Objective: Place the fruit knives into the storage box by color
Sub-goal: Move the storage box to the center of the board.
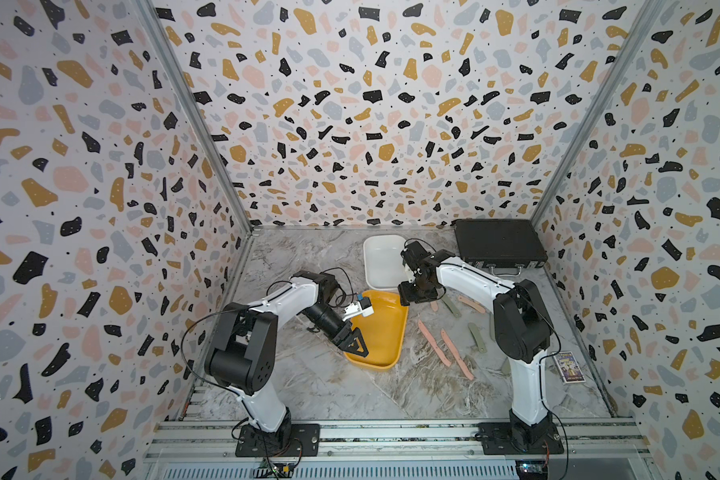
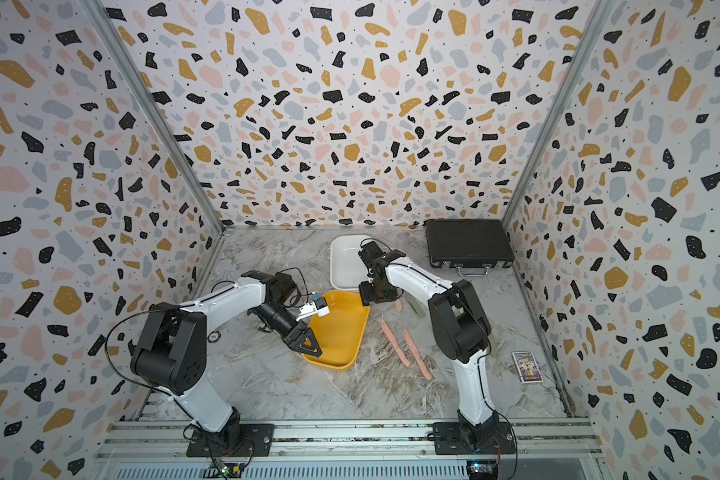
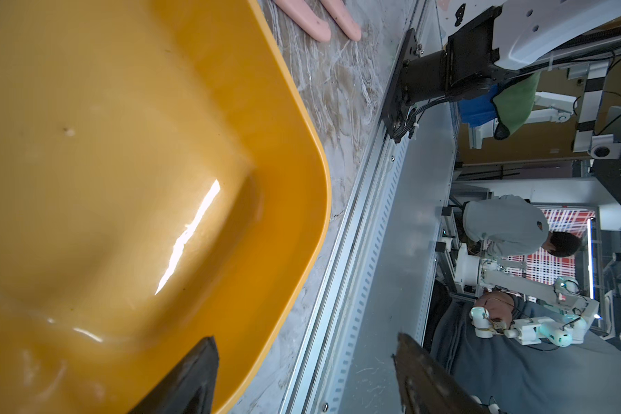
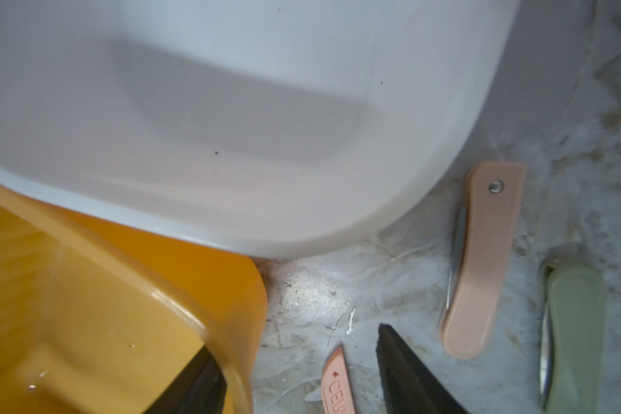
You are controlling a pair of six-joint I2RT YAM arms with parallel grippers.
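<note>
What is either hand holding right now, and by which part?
Nothing. The left hand and right hand stand open, the left above the yellow tray, the right straddling its rim without clamping it.

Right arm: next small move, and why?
Probably shift the right pincer sideways off the yellow tray, toward the pink knife tip. Its jaws stand open across the tray's rim: one finger over the tray, one over the table, so closing now would likely catch the rim, not the knife.
</note>
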